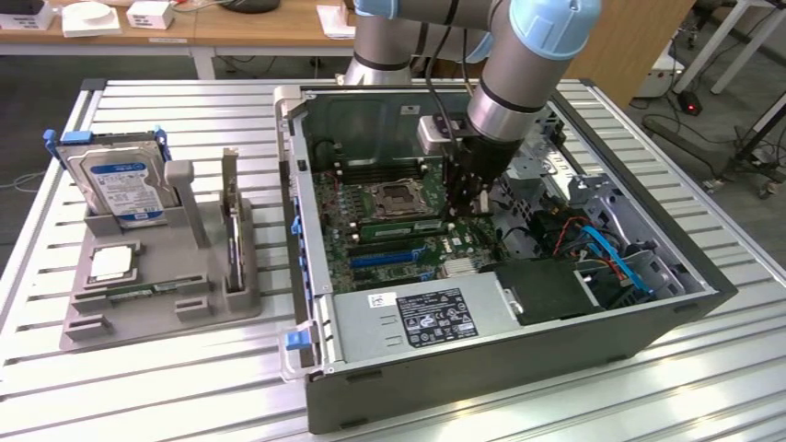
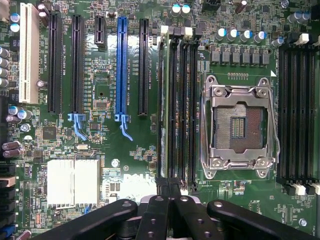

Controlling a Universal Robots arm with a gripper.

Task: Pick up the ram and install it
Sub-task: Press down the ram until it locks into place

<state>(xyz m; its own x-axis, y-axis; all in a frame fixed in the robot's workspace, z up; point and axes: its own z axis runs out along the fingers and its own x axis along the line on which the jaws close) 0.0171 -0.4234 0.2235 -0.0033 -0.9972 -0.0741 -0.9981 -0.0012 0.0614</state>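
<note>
Gripper [image 1: 468, 204] is down inside the open PC case [image 1: 687, 304], over the motherboard [image 1: 406, 241] just beside the CPU socket [image 1: 402, 195]. Jaws pressed together, nothing visibly pinched. In the wrist view the fingertips [image 2: 161, 192] sit at the end of the memory slots [image 2: 176, 105]. A ram stick [image 1: 396, 225] lies seated in a slot next to the socket; another ram [image 1: 230, 214] stands upright in the grey holder [image 1: 86, 322], well apart on the exterior view's left. Tight room: case walls and cables [image 1: 614, 258] close by.
</note>
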